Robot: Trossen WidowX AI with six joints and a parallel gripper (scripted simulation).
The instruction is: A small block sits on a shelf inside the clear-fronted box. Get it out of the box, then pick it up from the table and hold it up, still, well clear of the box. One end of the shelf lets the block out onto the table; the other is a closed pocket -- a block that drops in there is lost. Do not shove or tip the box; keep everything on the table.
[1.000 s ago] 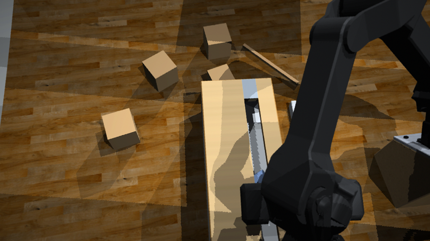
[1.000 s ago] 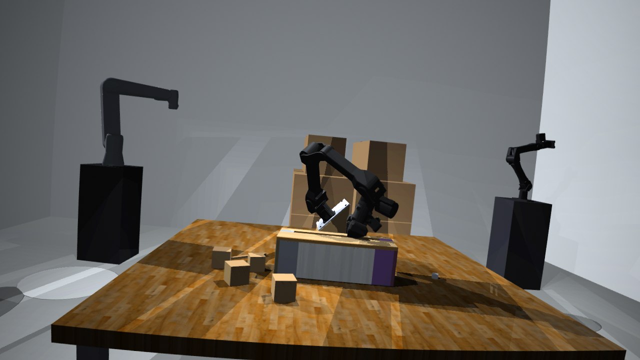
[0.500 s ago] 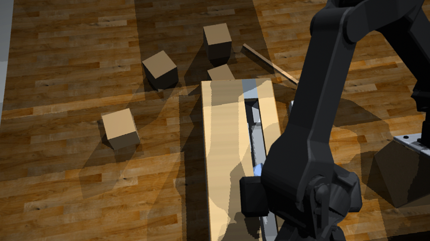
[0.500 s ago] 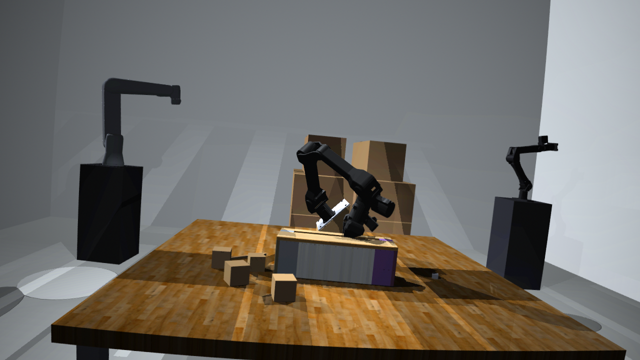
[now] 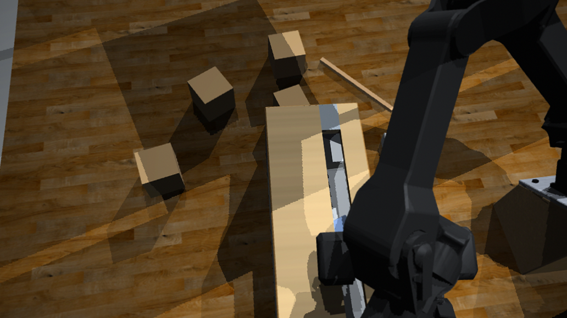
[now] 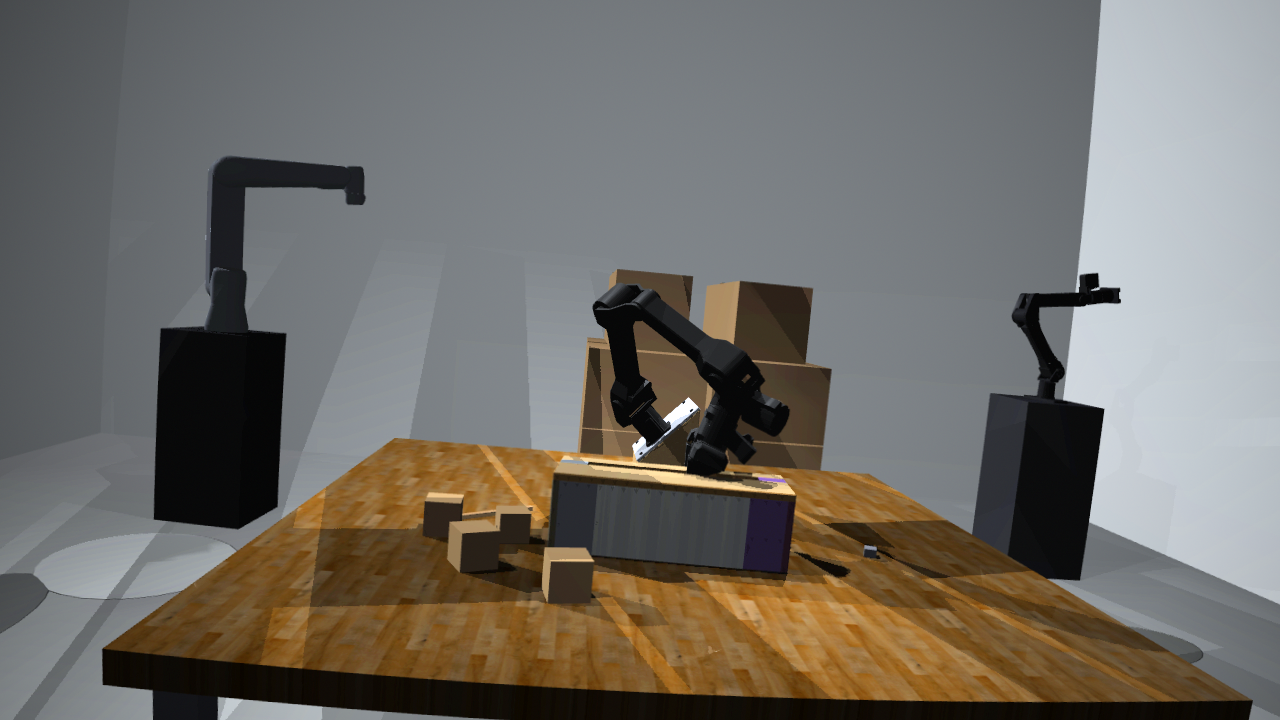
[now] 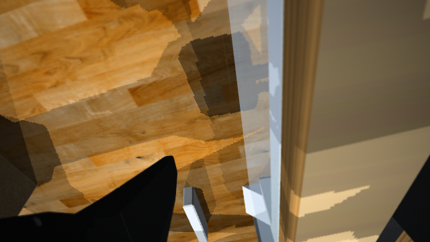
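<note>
- desk (image 6: 358, 626): carries the box, with loose cubes to its left.
- box (image 6: 671, 523): upright. don't load its walls; keep any push in line with the top slot.
- arm (image 5: 422, 138): bent down over the box's right part.
- claw (image 6: 705, 461): wide, holding nothing, down at the box top.
- block (image 5: 340, 222): pale blue, on the shelf inside the box, just beside the claw. confirm the open end before nudging.
- only the top view shows the block; the wrist view misses it, and the exterior view hides the slot.
</note>
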